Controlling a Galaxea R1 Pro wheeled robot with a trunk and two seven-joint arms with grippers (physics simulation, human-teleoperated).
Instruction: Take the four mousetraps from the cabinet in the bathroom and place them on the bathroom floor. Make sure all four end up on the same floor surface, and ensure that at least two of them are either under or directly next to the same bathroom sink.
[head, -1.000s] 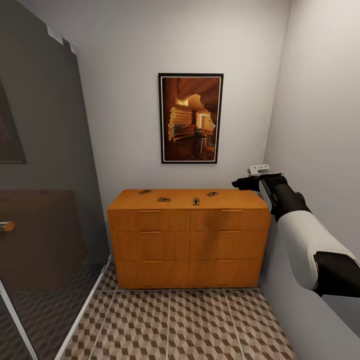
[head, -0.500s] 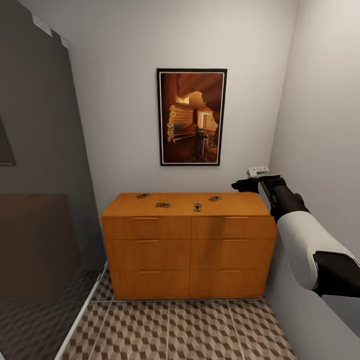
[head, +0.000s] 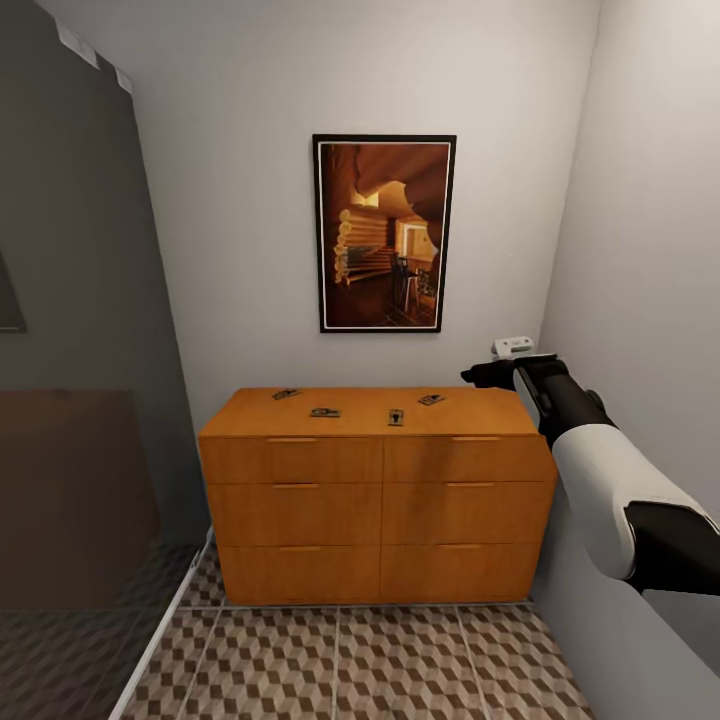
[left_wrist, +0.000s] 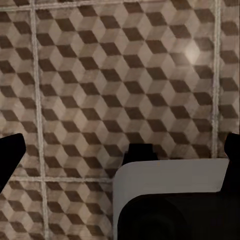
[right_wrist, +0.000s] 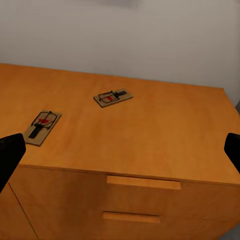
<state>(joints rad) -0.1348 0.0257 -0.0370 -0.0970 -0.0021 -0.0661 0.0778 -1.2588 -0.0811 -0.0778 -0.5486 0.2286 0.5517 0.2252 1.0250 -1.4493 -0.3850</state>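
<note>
Approach step: right pincer, wide open and empty, near cabinet; next, reach nearest of the mousetraps

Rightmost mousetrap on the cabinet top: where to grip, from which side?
Probably from above: the rightmost mousetrap lies flat on the cabinet top, so pinch across the board's narrow width at its long edges, clear of the wire. The right gripper hovers nearest.

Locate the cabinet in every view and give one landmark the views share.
Head view: the cabinet stands centre, against the back wall, four mousetraps on top.
Right wrist view: its top and upper drawer fronts, two mousetraps lying on it.
Left wrist view: not in it; floor tiles instead.
Shared landmark: the rightmost mousetrap.
</note>
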